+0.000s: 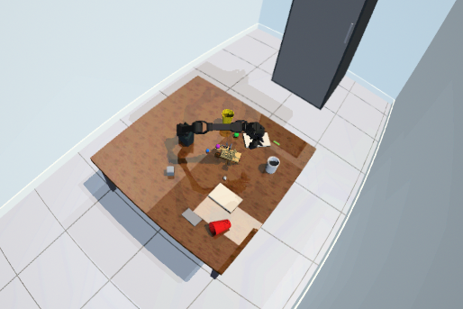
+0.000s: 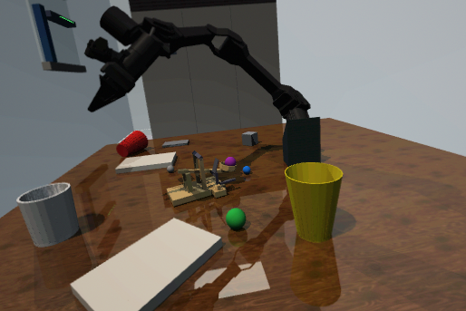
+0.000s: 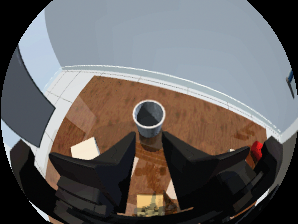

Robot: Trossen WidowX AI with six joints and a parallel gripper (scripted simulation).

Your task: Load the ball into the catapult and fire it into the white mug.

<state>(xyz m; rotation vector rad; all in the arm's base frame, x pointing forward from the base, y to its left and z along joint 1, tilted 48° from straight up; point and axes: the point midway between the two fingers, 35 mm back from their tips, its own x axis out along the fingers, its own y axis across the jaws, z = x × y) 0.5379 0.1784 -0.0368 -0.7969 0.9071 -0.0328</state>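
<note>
The purple ball (image 1: 218,146) (image 2: 230,161) rests in the cup at the rear end of the wooden catapult's arm, which lies roughly level. The catapult (image 1: 232,155) (image 2: 187,195) (image 3: 150,199) stands on the table with its flat front end roughly toward the mug. The white mug (image 1: 271,166) (image 2: 52,217) (image 3: 149,115) stands upright near the table's far edge in the wrist view. My gripper (image 1: 253,146) (image 2: 91,110) (image 3: 148,135) is high above the table, beyond the catapult's front on the mug's side. Its fingers are partly open, with a gap and nothing between them.
A green ball (image 1: 236,135) (image 2: 236,218) and a yellow cup (image 1: 227,116) (image 2: 314,203) stand beside the catapult. A blue ball (image 1: 207,150) (image 2: 247,170), grey ball (image 1: 224,178) (image 2: 170,169), grey cube (image 1: 170,170) (image 2: 249,139), red cup (image 1: 219,227) (image 2: 132,143) and white slabs (image 1: 225,197) (image 2: 150,265) also lie around.
</note>
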